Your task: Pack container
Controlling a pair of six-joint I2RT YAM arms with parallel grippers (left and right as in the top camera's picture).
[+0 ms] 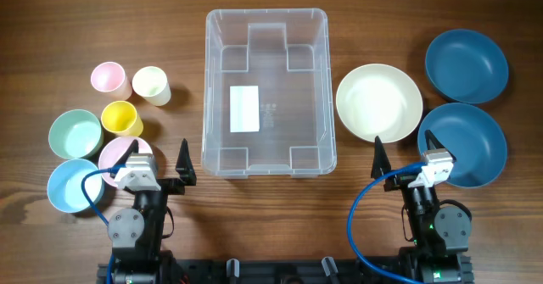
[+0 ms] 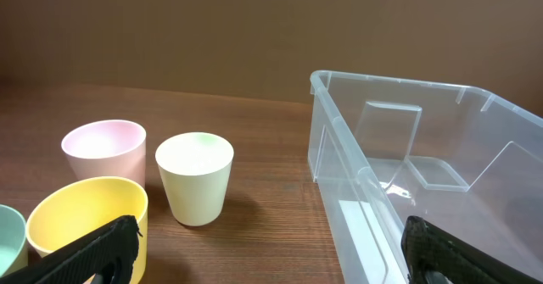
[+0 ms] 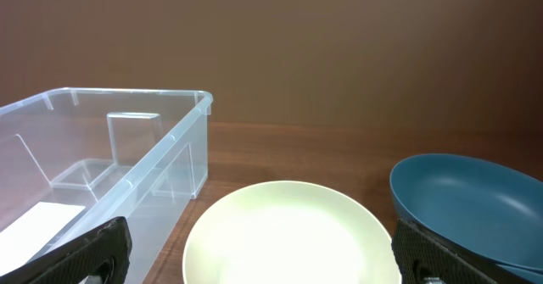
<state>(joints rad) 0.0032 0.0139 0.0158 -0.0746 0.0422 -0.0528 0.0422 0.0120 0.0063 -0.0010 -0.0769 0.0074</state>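
Nearest the robot, the left gripper (image 1: 157,158) and the right gripper (image 1: 405,153) both stand wide open and hold nothing. Ahead and between them sits the container (image 1: 204,97) — empty, with its long axis pointing away from the robot. It lies forward-right of the left gripper, which I judge the nearer one. On the right side, the cream bowl (image 1: 378,103) stands just beside the container's wall — directly ahead of the right gripper.

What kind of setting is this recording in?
Likely a robot lab tabletop staged for packing, not a kitchen: a wooden table, a clear container at centre, pastel cups left, bowls right.
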